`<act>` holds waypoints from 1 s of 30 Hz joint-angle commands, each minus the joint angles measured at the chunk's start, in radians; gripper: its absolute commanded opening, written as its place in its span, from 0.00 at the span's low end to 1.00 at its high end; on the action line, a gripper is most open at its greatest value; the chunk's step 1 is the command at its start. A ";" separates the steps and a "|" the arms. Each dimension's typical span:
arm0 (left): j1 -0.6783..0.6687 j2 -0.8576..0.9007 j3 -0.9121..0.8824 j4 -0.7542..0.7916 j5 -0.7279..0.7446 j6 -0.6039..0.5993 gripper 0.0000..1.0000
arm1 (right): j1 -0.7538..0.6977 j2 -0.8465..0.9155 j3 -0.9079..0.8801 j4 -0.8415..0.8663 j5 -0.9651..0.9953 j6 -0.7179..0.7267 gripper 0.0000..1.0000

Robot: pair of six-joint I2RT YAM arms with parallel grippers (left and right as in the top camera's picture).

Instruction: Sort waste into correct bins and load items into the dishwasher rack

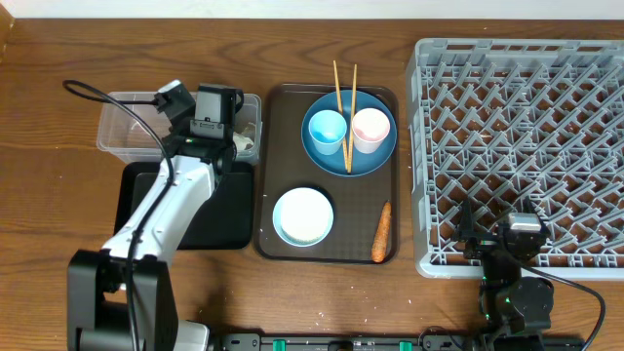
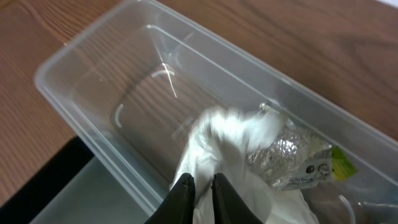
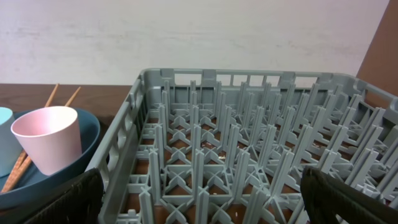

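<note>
My left gripper (image 2: 202,183) hangs over the right part of the clear plastic tub (image 2: 74,56), its jaws only slightly apart and letting go of the crumpled white tissue (image 2: 230,143). A silvery green-yellow wrapper (image 2: 298,158) lies in the tub beside the tissue. On the brown tray (image 1: 268,166) are a blue plate (image 1: 375,156) holding a light blue cup (image 1: 327,130), a pink cup (image 1: 370,129) and chopsticks (image 1: 338,88), as well as a white-blue bowl (image 1: 303,216) and a carrot (image 1: 381,232). My right gripper (image 3: 205,199) stands wide open at the front edge of the grey rack (image 1: 526,146), holding nothing.
A shallow black tray (image 1: 229,210) lies in front of the clear tub (image 1: 127,127), partly under my left arm. The rack (image 3: 249,143) fills the right side of the table, its upright pegs bare. The pink cup (image 3: 46,138) stands just left of the rack wall.
</note>
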 commanded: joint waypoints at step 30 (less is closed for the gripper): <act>-0.423 -0.309 -0.008 -0.269 0.398 0.119 0.50 | -0.011 -0.001 -0.001 -0.004 0.003 0.006 0.99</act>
